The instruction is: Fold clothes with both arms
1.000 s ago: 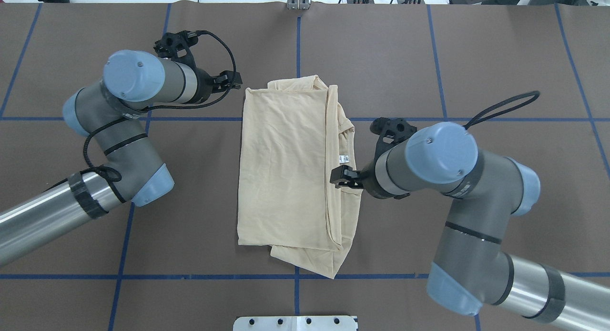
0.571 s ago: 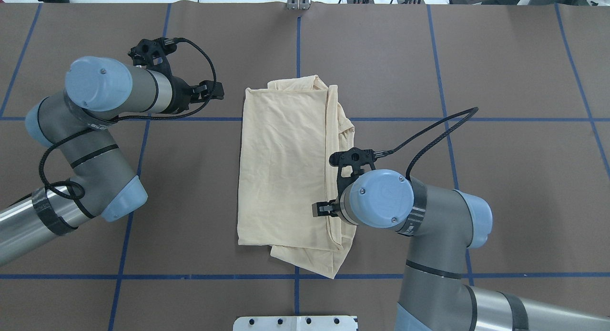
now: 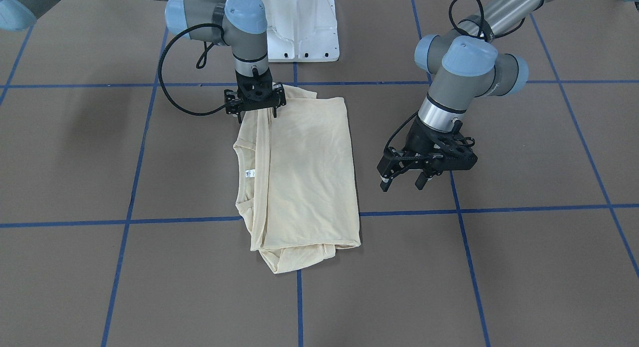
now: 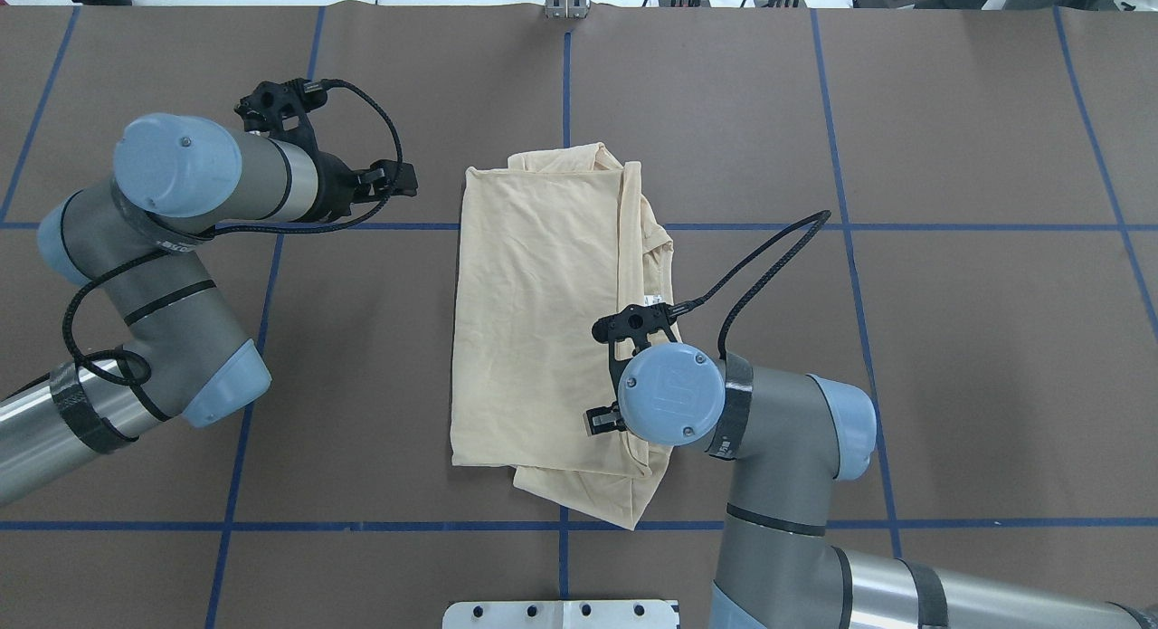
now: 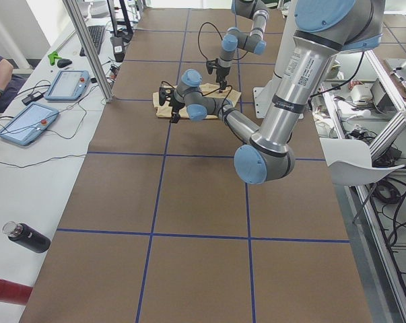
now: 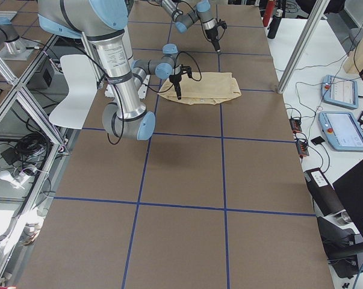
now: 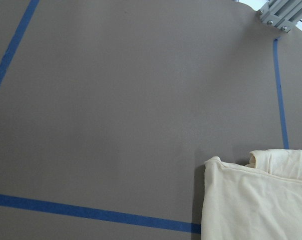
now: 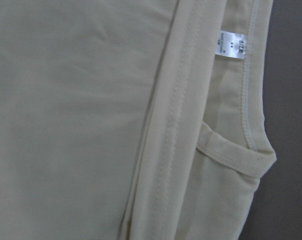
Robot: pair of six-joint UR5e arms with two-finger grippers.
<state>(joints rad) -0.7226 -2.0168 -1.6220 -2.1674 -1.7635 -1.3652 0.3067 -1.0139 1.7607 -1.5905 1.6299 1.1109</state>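
On the brown table (image 3: 524,267) with blue tape lines (image 3: 174,219), a pale cream-yellow T-shirt (image 3: 304,172) is laid folded lengthwise. Over its end nearest the white pedestal base (image 3: 299,32) the black two-finger right gripper (image 3: 256,115) is held, fingers spread. The black two-finger left gripper (image 3: 402,185) is held spread and empty beside the shirt.

Table and surroundings.
Blue tape lines (image 4: 567,86) cross the brown table (image 4: 950,357); a white pedestal base (image 3: 299,32) stands at its edge; two tablets (image 5: 68,84) and a black bottle (image 5: 27,237) lie alongside.
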